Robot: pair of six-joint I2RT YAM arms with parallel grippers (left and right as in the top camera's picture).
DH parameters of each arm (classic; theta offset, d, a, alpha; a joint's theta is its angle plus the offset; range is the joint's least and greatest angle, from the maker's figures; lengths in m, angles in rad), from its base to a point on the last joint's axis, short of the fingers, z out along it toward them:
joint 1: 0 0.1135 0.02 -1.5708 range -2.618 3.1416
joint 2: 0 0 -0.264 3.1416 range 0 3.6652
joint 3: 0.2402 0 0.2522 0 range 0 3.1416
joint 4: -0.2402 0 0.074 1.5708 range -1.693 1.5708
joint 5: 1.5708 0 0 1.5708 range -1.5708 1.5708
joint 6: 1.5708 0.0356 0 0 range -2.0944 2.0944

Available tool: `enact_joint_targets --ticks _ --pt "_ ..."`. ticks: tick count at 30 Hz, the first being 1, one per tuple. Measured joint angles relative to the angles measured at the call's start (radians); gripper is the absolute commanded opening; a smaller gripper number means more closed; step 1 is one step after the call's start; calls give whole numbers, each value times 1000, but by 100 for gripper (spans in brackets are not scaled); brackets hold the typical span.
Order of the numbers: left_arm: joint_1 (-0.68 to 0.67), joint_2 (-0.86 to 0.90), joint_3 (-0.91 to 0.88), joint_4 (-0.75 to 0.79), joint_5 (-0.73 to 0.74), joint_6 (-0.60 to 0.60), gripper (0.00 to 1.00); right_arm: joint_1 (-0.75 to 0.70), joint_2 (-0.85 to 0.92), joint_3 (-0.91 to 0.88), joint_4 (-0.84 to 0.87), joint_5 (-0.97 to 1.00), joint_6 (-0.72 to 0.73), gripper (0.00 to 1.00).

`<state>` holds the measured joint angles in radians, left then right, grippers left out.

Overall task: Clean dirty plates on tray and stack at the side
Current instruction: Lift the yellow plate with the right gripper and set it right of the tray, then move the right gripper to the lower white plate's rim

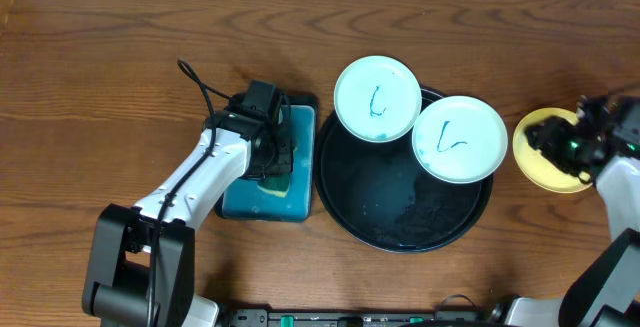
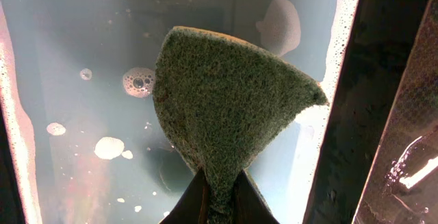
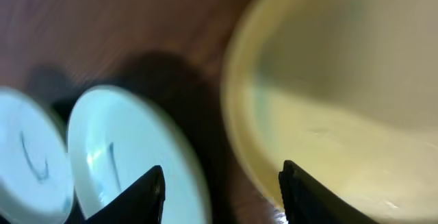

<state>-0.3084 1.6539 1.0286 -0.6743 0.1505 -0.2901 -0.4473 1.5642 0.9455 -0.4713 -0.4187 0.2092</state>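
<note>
**A:** From above, what do we see?

**B:** We see two mint plates, the left mint plate (image 1: 377, 98) and the right mint plate (image 1: 459, 138). Both sit on the top edge of the round black tray (image 1: 335, 202) and hang over its rim. Both have teal scribbles, so we think they are not clean yet. The yellow plate (image 1: 535, 157) lies off to the side on the table (image 1: 100, 67). It looks clean to us. The right gripper (image 1: 562, 143) is over it.

**A:** So one looks done and two are left?

**B:** We think so. There is no stack yet.

**A:** And the left wrist view?

**B:** Our left gripper (image 2: 219, 198) pinches the sponge (image 2: 226, 107) tight, above soapy water (image 2: 82, 80) in the small blue tray (image 2: 342, 114). Its wall is close on the right, so we should lift up first.

**A:** The right wrist view?

**B:** It is blurry. Our right gripper (image 3: 222, 183) has its fingers spread and squeezes nothing. The yellow plate (image 3: 342, 114) is near. The bare table around it gives us room to stack.
</note>
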Motion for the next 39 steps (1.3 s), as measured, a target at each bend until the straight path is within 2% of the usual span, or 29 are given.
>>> enact_joint_targets --ticks 4,11,12,15,19,29,36,39 --pt "0 0 0 0 0 0 8 135 0 20 -35 79 -82 54" --pt "0 0 0 0 0 0 8 256 94 20 -39 245 -112 49" --pt "0 0 0 0 0 0 8 257 108 20 -40 263 -111 45" --pt "0 0 0 0 0 0 8 256 144 20 -41 304 -109 21" --pt "0 0 0 0 0 0 8 259 146 22 -40 319 -103 2" --pt "0 0 0 0 0 0 8 259 79 32 -133 286 -99 1" --pt "0 0 -1 1 0 0 7 271 -10 30 -404 146 -116 1" --pt "0 0 -1 0 0 0 8 316 -10 18 -434 127 -116 1"
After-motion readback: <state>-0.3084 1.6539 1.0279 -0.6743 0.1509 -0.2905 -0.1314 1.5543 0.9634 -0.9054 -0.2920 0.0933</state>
